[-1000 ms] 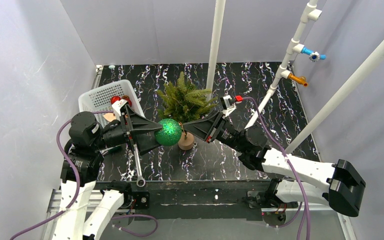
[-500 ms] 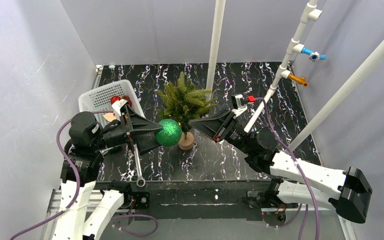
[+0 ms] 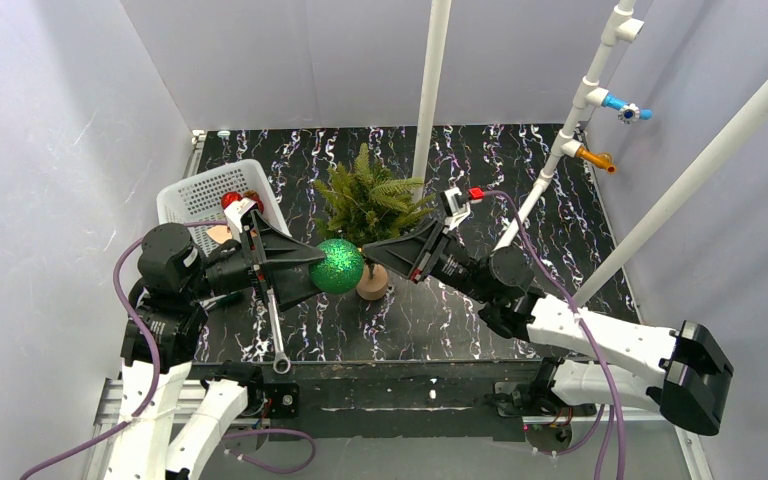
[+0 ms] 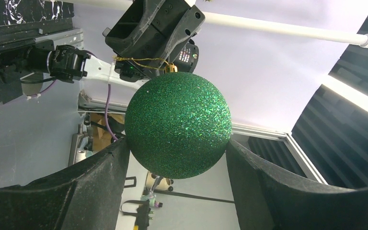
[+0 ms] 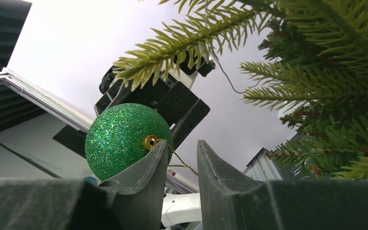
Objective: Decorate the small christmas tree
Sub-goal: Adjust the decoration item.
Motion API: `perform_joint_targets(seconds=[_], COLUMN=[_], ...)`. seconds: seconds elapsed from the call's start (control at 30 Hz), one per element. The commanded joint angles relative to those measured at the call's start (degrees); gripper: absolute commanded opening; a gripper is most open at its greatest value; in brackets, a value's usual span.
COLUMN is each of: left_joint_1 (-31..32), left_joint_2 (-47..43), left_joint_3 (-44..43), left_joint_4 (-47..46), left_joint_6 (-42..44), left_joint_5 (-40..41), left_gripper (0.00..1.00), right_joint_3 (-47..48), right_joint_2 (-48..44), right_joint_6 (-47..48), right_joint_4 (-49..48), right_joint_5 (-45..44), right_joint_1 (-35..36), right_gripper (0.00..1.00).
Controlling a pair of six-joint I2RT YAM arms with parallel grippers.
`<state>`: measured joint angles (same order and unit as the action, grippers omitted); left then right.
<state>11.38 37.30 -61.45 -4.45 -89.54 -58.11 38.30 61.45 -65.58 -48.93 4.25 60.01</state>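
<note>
The small christmas tree [image 3: 370, 200] stands mid-table on its round wooden base [image 3: 371, 283]; its branches fill the right wrist view [image 5: 316, 72]. My left gripper [image 3: 322, 266] is shut on a green glitter ball [image 3: 337, 265] and holds it just left of the tree's base; the ball also fills the left wrist view [image 4: 178, 124]. My right gripper [image 3: 372, 252] is at the ball's right side, with its jaws a narrow gap apart. In the right wrist view the ball's gold cap [image 5: 151, 142] is at the left fingertip and the gold string loop [image 5: 184, 166] runs across the gap.
A white basket [image 3: 195, 195] with red ornaments [image 3: 230, 198] stands at the back left, behind my left arm. A white upright pole [image 3: 430, 90] rises behind the tree. A white pipe with blue and orange valves [image 3: 580, 110] and a slanted pole [image 3: 700, 170] cross the right side.
My right gripper drew back to the right, away from the ball, then came back to the ball's cap. The left gripper and the ball have not moved.
</note>
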Motion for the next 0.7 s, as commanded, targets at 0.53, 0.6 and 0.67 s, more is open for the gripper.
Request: perform_joint_targets(seconds=[0.53,0.6,0.67], left_joint_1=[0.1,0.1,0.1], left_joint_2=[0.2,0.2,0.2], left_joint_3=[-1.4,-1.4,-1.4], left_joint_4=[-2.5,-2.5,-2.5], left_joint_6=[1.4,1.5,1.5], left_joint_5=[-3.8,-3.8,-3.8], left_gripper=[0.34,0.34,0.34], right_joint_3=[-0.5,-1.3,-1.9], right_joint_2=[0.1,-0.9,-2.1], right_joint_6=[-1.7,-1.3,-0.7], right_joint_4=[-6.9,-6.8,-5.9], right_joint_5=[2.5,1.9,1.4], right_joint_1=[0.1,0.1,0.1], right_gripper=[0.37,0.37,0.37])
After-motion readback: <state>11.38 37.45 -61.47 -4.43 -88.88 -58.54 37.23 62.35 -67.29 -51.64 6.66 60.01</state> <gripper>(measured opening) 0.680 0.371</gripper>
